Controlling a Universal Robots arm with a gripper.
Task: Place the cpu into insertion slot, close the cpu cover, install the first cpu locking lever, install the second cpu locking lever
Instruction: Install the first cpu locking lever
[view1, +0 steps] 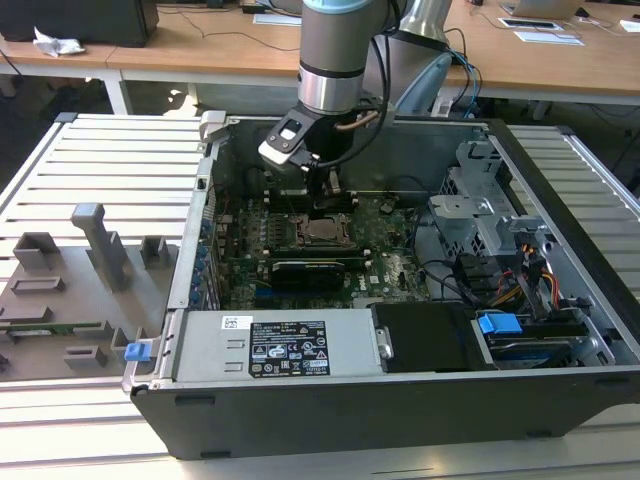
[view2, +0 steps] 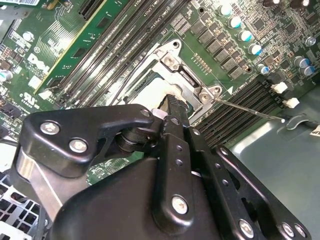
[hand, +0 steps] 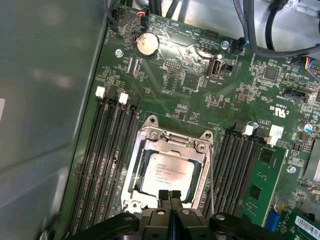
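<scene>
Hovering hand (hand: 170, 194) pinched over one cpu (hand: 167, 172), one cpu cover (hand: 175, 136).

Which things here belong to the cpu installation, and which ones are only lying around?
Belong to the job:
cpu, seated
cpu cover, down around it
locking lever
tool, shut, at the cover's edge

Lying about:
coin battery
memory slots
grey fixtures at the exterior view's left
</scene>
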